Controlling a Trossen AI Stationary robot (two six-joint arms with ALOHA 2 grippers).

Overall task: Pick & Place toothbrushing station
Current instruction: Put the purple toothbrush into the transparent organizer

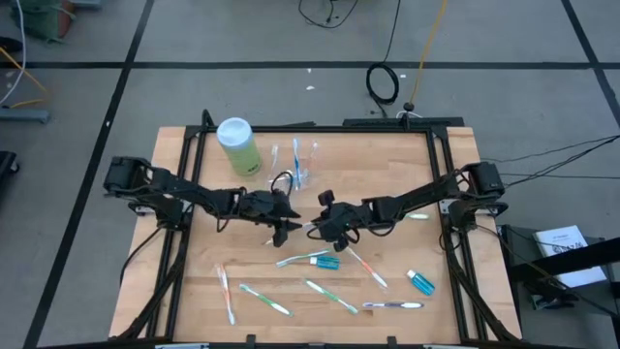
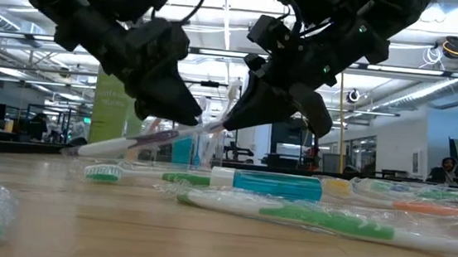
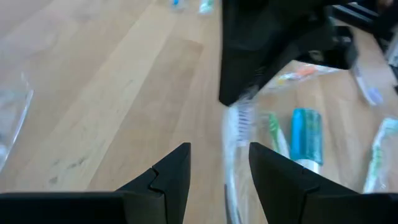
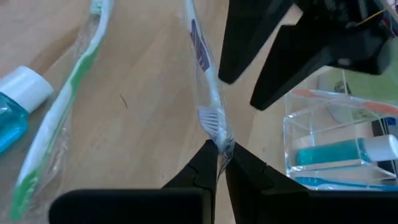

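Evenly lit from ceiling strip lights [image 2: 219, 57]; soft shadows on tabletop [image 1: 194, 281]; blurred foreground in low view, smeared left wrist view.

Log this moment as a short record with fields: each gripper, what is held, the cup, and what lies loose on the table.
right gripper: shut on the wrapped white-and-purple toothbrush, pinching it at the bristle end, above mid-table
left gripper: open, facing the right gripper, one finger on each side of the same toothbrush
clear plastic cup: holds a blue toothpaste tube and at least one brush
loose items: a green-handled wrapped toothbrush, more brushes and tubes on the wooden table
other: light-green bottle with white cap, at the table's far left
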